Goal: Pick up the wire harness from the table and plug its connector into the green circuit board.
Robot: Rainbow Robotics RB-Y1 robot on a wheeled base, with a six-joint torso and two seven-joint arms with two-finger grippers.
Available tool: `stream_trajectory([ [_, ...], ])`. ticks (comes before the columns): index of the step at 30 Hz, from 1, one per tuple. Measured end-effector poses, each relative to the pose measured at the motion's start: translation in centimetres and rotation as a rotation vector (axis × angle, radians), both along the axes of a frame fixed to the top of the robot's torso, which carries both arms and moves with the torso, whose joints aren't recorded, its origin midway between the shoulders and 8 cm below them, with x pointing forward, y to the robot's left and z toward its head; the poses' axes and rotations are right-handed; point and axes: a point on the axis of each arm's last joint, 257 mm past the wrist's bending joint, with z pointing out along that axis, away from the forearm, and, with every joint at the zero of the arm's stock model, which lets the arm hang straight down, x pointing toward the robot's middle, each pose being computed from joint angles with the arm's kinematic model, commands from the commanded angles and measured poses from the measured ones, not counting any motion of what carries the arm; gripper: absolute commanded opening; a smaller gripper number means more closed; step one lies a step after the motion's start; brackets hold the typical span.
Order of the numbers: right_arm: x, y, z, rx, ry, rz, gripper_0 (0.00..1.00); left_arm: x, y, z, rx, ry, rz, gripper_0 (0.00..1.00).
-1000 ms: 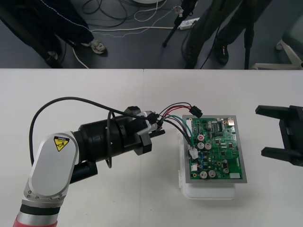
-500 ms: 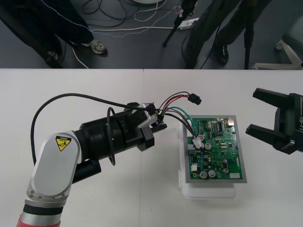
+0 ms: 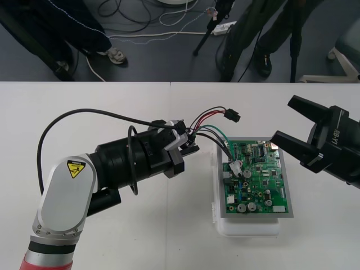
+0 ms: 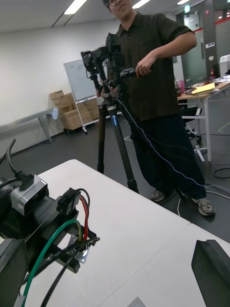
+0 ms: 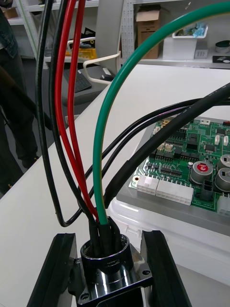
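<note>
My left gripper (image 3: 184, 147) is shut on the harness's round metal socket (image 5: 106, 253), which sits between its two black fingers (image 5: 55, 271). Red (image 5: 67, 96), green (image 5: 125, 81) and black wires fan out from the socket toward the green circuit board (image 3: 259, 180) on its white base (image 3: 247, 228). The small black plug (image 3: 230, 116) hangs free beyond the board's far left corner. A white connector (image 3: 235, 167) on black wires rests over the board's left part; I cannot tell if it is seated. My right gripper (image 3: 282, 120) is open just right of the board's far end.
The table's far edge (image 3: 169, 82) runs behind the board. A black cable (image 3: 62, 126) loops off my left arm over the table. In the right wrist view the left gripper (image 4: 72, 230) stands close, with one of my right fingers (image 4: 211, 268) at the side.
My right gripper has moved left toward the board's far end and turned, still open. The left gripper lifted the socket a little, and the white connector slid farther up the board.
</note>
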Motion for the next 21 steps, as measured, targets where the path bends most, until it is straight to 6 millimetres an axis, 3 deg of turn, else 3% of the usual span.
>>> stream_trajectory([
  [21, 0.4, 4.7, -0.2, 0.104, 0.047, -0.11, 1.0, -0.5, -1.0, 0.2, -0.025, 0.037, -0.014, 0.0],
])
